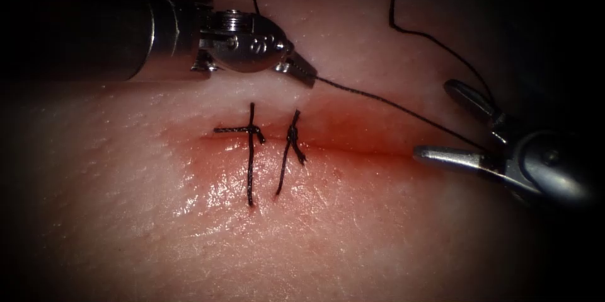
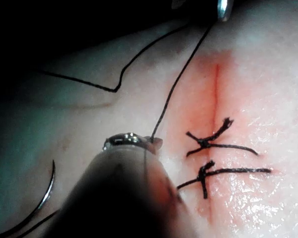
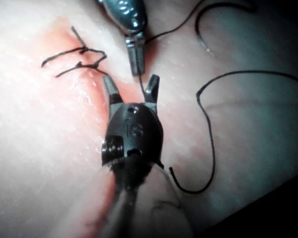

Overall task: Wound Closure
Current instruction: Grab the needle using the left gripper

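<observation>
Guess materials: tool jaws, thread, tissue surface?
Left tool and right tool: likely polished steel, bright glints; left jaws shut on thread, right open, empty. Thread: black, matte, possibly braided. Tissue: pale, wet, glossy pork. Needle: shiny curved metal, lying free.

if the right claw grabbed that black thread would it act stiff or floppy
Probably floppy: the slack thread lies in loose curves on the tissue. It likely straightens only under tension, as the stretch running from the shut left claw toward the open right claw looks taut. It seems very light, and the red fluid could make it slippery.
</observation>
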`<action>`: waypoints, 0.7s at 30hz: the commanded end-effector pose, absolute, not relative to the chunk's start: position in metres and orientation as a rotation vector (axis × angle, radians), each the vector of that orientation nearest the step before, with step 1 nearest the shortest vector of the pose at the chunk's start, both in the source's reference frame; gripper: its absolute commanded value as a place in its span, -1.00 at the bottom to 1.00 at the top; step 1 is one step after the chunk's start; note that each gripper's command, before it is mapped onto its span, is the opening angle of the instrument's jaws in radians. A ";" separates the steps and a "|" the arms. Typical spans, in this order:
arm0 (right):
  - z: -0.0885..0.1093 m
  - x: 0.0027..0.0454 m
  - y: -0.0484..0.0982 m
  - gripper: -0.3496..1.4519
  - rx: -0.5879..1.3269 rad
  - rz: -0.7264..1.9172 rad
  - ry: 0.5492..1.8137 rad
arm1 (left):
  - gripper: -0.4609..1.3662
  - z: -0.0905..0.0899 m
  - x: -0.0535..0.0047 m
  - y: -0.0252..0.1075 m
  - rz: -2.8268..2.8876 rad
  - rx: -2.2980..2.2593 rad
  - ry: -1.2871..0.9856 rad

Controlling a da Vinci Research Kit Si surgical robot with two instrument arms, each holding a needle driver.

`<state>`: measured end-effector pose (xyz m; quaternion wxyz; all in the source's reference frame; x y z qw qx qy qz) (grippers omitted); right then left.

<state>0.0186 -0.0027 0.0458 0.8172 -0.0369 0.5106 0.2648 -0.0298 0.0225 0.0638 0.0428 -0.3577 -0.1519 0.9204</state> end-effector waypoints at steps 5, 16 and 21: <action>0.045 0.0184 -0.002 0.75 -0.068 0.564 1.089 | -0.88 0.059 -0.0298 0.021 2.793 -1.112 -0.513; 0.045 0.0180 -0.002 0.69 -0.065 0.564 1.089 | -0.88 0.048 -0.0289 0.013 2.780 -1.143 -0.583; 0.046 0.0180 -0.002 0.69 -0.067 0.563 1.089 | -0.88 0.045 -0.0287 0.010 2.768 -1.173 -0.587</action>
